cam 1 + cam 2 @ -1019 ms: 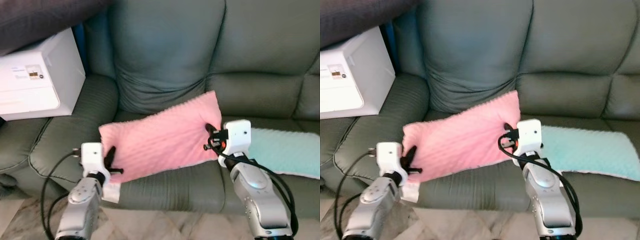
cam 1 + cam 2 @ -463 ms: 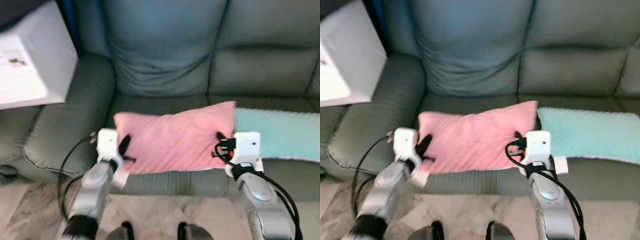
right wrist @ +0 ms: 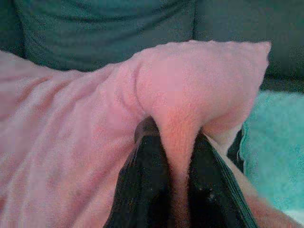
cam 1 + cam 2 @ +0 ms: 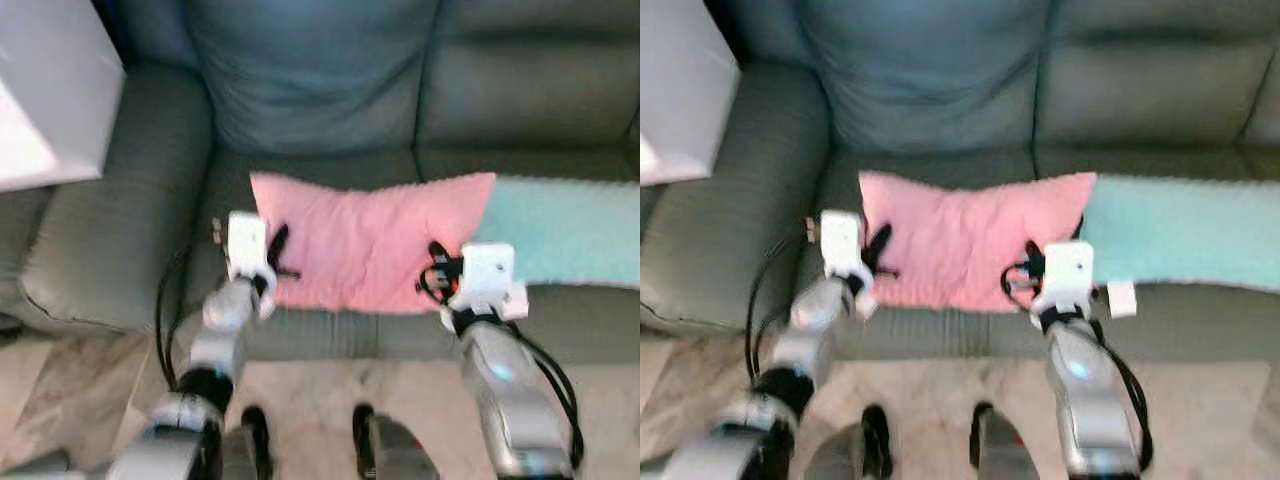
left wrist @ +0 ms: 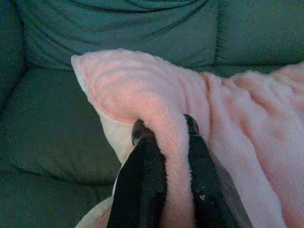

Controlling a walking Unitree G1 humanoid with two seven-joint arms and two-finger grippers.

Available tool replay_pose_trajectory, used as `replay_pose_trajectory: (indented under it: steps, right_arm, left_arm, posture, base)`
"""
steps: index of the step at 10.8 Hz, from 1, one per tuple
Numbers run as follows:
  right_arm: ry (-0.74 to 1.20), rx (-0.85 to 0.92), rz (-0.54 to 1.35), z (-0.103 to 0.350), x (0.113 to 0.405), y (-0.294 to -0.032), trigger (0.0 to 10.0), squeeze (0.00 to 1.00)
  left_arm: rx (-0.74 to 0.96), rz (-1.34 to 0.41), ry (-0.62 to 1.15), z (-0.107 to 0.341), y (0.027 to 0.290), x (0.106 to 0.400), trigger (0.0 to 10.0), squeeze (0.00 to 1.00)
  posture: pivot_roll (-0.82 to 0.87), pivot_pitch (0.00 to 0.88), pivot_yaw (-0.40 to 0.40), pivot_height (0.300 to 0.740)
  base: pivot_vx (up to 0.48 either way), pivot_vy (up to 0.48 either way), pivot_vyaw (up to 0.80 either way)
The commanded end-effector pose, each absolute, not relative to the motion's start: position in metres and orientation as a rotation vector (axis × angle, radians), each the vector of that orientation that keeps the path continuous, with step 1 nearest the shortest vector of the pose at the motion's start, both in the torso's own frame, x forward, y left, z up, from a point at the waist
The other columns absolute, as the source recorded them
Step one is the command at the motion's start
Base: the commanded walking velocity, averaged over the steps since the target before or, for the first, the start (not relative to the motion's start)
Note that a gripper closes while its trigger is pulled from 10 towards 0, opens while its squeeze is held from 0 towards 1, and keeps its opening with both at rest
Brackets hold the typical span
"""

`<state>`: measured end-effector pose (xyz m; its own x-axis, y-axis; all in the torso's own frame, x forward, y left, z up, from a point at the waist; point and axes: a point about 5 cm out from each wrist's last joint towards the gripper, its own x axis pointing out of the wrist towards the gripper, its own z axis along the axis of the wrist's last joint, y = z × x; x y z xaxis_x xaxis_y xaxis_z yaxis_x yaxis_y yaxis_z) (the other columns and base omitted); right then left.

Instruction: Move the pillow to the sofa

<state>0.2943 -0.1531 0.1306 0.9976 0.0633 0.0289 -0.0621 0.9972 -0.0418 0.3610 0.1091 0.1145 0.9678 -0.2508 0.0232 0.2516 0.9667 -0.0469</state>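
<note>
Pillow (image 4: 375,240): now held just over the sofa (image 4: 130,190) seat, lowered from mid-air.
Left claw (image 4: 274,255), right claw (image 4: 436,272): both still pinching its ends.
Next: set it down.

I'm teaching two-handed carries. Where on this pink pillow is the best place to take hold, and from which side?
Grip the pink pillow at its two short ends, coming from the sofa's front edge. It is long, soft and hangs just over the seat, so each end bunches into a fold that two fingers can pinch. The left hand and right hand each hold such a fold now.
</note>
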Motion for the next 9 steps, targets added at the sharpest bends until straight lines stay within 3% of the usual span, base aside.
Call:
replay_pose_trajectory:
  steps: [1, 4, 6, 9]
  right_arm:
    - [-0.033, -0.026, 0.061, 0.127, 0.296, -0.154, 10.0, 0.00]
    - [-0.102, 0.029, 0.019, 0.142, 0.328, -0.170, 10.0, 0.00]
    - [-0.182, 0.078, 0.070, 0.166, 0.350, -0.156, 10.0, 0.00]
    - [-0.238, 0.089, 0.092, 0.186, 0.371, -0.144, 10.0, 0.00]
  left_arm:
    - [-0.035, -0.215, -0.012, 0.110, 0.118, 0.361, 10.0, 0.00]
    - [-0.015, -0.023, -0.115, 0.143, 0.150, 0.381, 10.0, 0.00]
    - [-0.070, 0.072, -0.151, 0.159, 0.170, 0.389, 10.0, 0.00]
    - [-0.139, 0.096, -0.202, 0.183, 0.175, 0.398, 10.0, 0.00]
  posture:
    - [-0.23, 0.480, 0.029, 0.740]
    - [-0.22, 0.538, 0.023, 0.740]
    - [-0.22, 0.564, 0.009, 0.740]
    - [-0.22, 0.579, 0.004, 0.740]
  base:
    - [0.000, 0.000, 0.00]
    - [0.000, 0.000, 0.00]
    - [0.000, 0.000, 0.00]
    - [0.000, 0.000, 0.00]
